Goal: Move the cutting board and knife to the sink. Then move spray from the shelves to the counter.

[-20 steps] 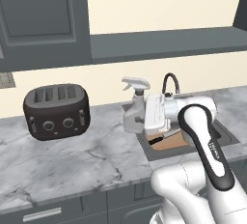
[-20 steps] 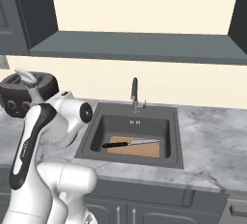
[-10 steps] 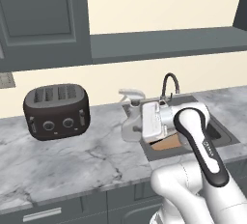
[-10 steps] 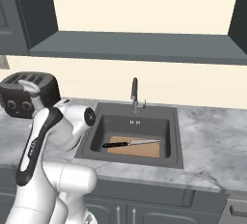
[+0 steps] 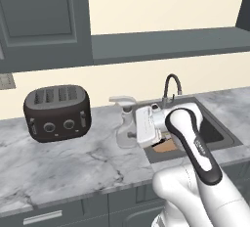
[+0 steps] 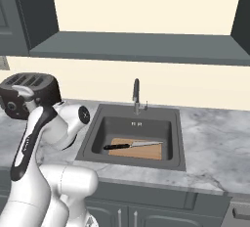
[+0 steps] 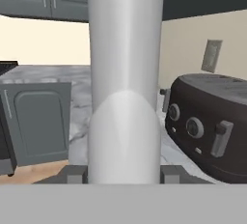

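My gripper (image 7: 123, 174) is shut on the spray (image 7: 125, 88), a pale translucent bottle that stands upright between my two fingertips. From the left base view the spray (image 5: 126, 125), with its white trigger head, is low over the counter (image 5: 73, 162), between the toaster and the sink; I cannot tell if its base touches the marble. The cutting board (image 6: 141, 150) lies flat in the sink (image 6: 132, 123), and the knife (image 6: 128, 146) lies on top of it. A corner of the cutting board (image 5: 163, 146) shows past my hand. The shelves (image 6: 136, 47) run along the wall above.
A black toaster (image 5: 57, 111) stands on the counter left of the bottle, close in the hand view as the toaster (image 7: 207, 126). A dark curved faucet (image 6: 136, 94) rises behind the sink. A dark cabinet door (image 5: 41, 20) hangs above the toaster.
My gripper has carried the spray down and a little left, away from the sink and toward the counter beside the toaster. The board and knife have not moved.
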You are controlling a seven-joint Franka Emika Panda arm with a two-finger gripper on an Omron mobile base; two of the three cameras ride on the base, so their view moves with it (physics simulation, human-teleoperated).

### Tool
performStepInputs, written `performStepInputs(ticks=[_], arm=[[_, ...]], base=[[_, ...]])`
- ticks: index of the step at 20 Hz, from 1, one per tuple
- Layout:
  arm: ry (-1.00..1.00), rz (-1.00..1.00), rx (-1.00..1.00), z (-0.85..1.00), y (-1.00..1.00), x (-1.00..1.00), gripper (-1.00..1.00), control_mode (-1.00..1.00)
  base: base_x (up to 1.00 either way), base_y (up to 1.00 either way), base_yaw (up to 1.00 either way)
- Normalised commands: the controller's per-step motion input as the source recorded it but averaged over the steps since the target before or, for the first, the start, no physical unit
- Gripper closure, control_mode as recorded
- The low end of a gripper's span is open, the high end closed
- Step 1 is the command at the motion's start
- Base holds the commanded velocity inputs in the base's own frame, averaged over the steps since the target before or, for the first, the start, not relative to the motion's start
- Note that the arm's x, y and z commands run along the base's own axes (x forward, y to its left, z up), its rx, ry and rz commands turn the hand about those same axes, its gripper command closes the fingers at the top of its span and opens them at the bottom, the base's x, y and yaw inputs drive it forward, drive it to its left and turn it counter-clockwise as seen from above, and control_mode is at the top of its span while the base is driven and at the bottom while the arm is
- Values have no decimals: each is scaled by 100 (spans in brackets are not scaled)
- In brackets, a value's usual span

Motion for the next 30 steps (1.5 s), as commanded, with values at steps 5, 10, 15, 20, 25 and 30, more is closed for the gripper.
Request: performStepInputs(ticks=[5,10,15,20,25,30], arm=[[0,0,0,-54,28,2,100,-100],[0,0,1,-54,25,6,100,-100],[-1,0,4,-57,15,7,100,-100],[-3,0,10,-56,1,4,100,-100],[-5,0,8,-58,1,6,100,-100],[-4,0,1,-57,7,8,100,-100]], base=[[0,0,0],[0,0,0],[0,0,0],[0,0,0],[0,0,0],[0,0,0]])
